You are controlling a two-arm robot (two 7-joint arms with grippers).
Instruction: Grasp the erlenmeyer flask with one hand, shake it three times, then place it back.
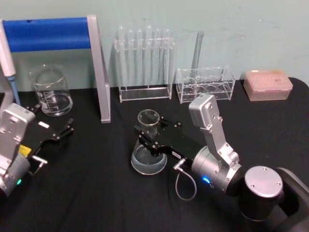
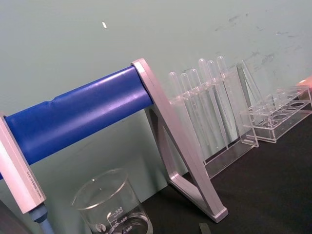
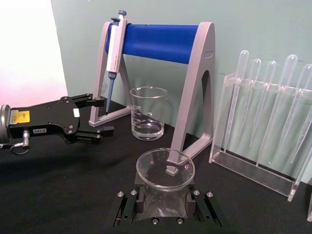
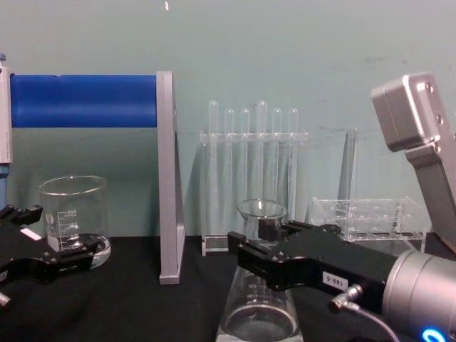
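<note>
While the erlenmeyer flask (image 1: 148,145) is held upright just above the black table (image 1: 96,203), its base off the cloth and its long axis vertical, the right gripper (image 1: 147,137) brackets its neck from the robot's right. In the right wrist view the two jaws lie on either side of the neck just below the flared lip (image 3: 165,168); they touch the glass. In the chest view the black fingers (image 4: 274,267) cross the neck horizontally, at right angles to the flask's axis, with the wide base (image 4: 258,324) below them. The flask therefore lies directly between the right jaws, with no gap left to close; lowering it to the table and letting go would seem the natural next move. The left gripper (image 1: 58,131) hovers above the table well apart from the flask, jaws spread and empty, near the beaker (image 1: 50,92) beside the blue-barred stand (image 1: 99,72).
</note>
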